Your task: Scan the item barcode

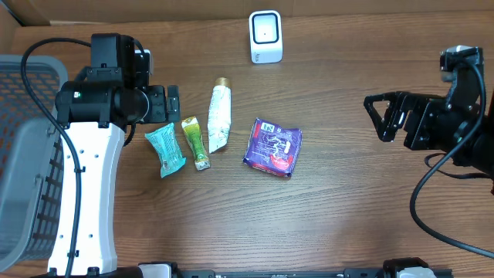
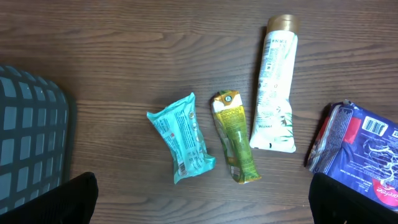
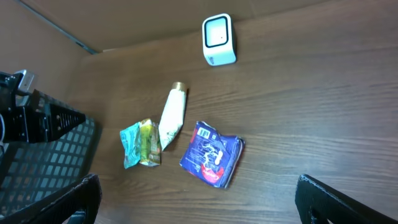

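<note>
Four items lie in a row on the wooden table: a teal packet (image 1: 165,150), a green sachet (image 1: 196,142), a white tube (image 1: 219,117) and a purple-blue packet (image 1: 272,147) with a barcode showing on it (image 2: 373,126). A white scanner (image 1: 265,36) stands at the back. My left gripper (image 1: 174,106) hovers open high above the table, near the teal packet (image 2: 182,138), holding nothing. My right gripper (image 1: 372,117) is open and empty, well to the right of the purple-blue packet (image 3: 211,154).
A grey mesh basket (image 1: 23,154) fills the left edge of the table, beside the left arm. Cardboard walls border the back of the table behind the scanner (image 3: 218,38).
</note>
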Robot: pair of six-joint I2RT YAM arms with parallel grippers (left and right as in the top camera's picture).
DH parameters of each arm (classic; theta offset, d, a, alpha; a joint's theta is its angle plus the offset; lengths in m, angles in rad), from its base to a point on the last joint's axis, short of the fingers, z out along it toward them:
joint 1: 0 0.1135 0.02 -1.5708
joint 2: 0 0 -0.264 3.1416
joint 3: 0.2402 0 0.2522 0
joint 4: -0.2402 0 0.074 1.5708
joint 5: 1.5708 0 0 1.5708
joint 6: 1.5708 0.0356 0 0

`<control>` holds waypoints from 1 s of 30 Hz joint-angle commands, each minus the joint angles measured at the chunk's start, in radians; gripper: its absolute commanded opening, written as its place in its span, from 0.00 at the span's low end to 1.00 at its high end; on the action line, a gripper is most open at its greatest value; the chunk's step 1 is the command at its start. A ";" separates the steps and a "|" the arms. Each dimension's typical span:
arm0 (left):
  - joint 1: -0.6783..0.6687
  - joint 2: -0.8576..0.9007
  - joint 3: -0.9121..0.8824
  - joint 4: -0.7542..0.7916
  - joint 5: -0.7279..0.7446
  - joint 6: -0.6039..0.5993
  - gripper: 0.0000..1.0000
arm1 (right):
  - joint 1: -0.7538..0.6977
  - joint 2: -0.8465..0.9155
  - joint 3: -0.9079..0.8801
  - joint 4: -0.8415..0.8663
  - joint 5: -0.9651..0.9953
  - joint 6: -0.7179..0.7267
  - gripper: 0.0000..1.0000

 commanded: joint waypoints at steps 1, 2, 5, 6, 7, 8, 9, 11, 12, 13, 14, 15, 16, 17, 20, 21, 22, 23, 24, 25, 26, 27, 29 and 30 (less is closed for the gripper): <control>0.000 0.006 0.012 0.000 0.011 0.002 1.00 | -0.003 -0.005 0.020 -0.004 -0.008 -0.002 1.00; 0.000 0.006 0.012 0.000 0.011 0.002 1.00 | -0.003 -0.005 0.020 -0.006 -0.007 -0.006 1.00; 0.000 0.006 0.012 0.000 0.011 0.002 0.99 | -0.003 -0.005 0.020 -0.019 -0.008 -0.037 1.00; 0.000 0.006 0.012 0.000 0.011 0.002 1.00 | -0.003 -0.004 0.020 -0.023 -0.007 -0.044 1.00; 0.000 0.006 0.012 0.000 0.011 0.002 0.99 | -0.003 -0.003 0.020 -0.026 -0.008 -0.050 1.00; 0.000 0.006 0.012 0.000 0.011 0.002 1.00 | -0.003 -0.003 0.020 -0.027 -0.007 -0.050 1.00; 0.000 0.006 0.012 0.000 0.011 0.002 1.00 | -0.003 -0.001 0.020 -0.026 -0.007 -0.050 1.00; 0.000 0.006 0.012 0.000 0.011 0.002 1.00 | -0.003 0.002 0.020 -0.026 -0.007 -0.050 1.00; 0.000 0.006 0.012 0.000 0.011 0.002 1.00 | -0.003 0.002 0.020 -0.027 -0.007 -0.053 1.00; 0.000 0.006 0.012 0.000 0.011 0.002 1.00 | -0.003 0.004 0.020 -0.030 -0.007 -0.057 1.00; 0.000 0.006 0.012 0.000 0.011 0.002 1.00 | -0.003 0.006 0.020 -0.032 -0.006 -0.057 1.00; 0.000 0.006 0.012 0.000 0.011 0.002 1.00 | -0.003 0.008 0.020 -0.035 -0.006 -0.057 1.00; 0.000 0.006 0.012 0.000 0.011 0.002 0.99 | -0.003 0.012 0.020 -0.039 -0.006 -0.057 1.00; 0.000 0.006 0.012 0.000 0.011 0.002 1.00 | -0.003 0.015 0.019 -0.044 -0.004 -0.057 1.00; 0.000 0.006 0.012 0.000 0.011 0.002 1.00 | -0.003 0.031 0.019 -0.054 -0.003 -0.057 1.00; 0.000 0.006 0.012 0.000 0.011 0.002 1.00 | -0.003 0.036 0.019 -0.056 -0.003 -0.056 1.00; 0.000 0.006 0.012 0.000 0.011 0.002 1.00 | -0.003 0.041 0.019 -0.057 -0.003 -0.057 1.00; 0.000 0.006 0.012 0.000 0.011 0.002 1.00 | -0.003 0.048 0.019 -0.060 -0.003 -0.057 1.00; 0.000 0.006 0.012 0.000 0.011 0.002 0.99 | -0.003 0.054 0.019 -0.063 -0.003 -0.058 1.00; 0.000 0.006 0.012 0.000 0.011 0.002 1.00 | -0.003 0.060 0.019 -0.069 -0.004 -0.068 1.00; 0.000 0.006 0.012 0.000 0.011 0.002 0.99 | -0.003 0.066 0.019 -0.077 -0.003 -0.082 1.00; 0.000 0.006 0.012 0.000 0.011 0.002 0.99 | -0.003 0.073 0.019 -0.087 -0.002 -0.090 1.00; 0.000 0.006 0.012 0.000 0.011 0.002 1.00 | -0.003 0.085 0.019 -0.098 -0.003 -0.102 1.00; 0.000 0.006 0.012 0.000 0.011 0.002 1.00 | -0.003 0.093 0.019 -0.098 -0.002 -0.105 1.00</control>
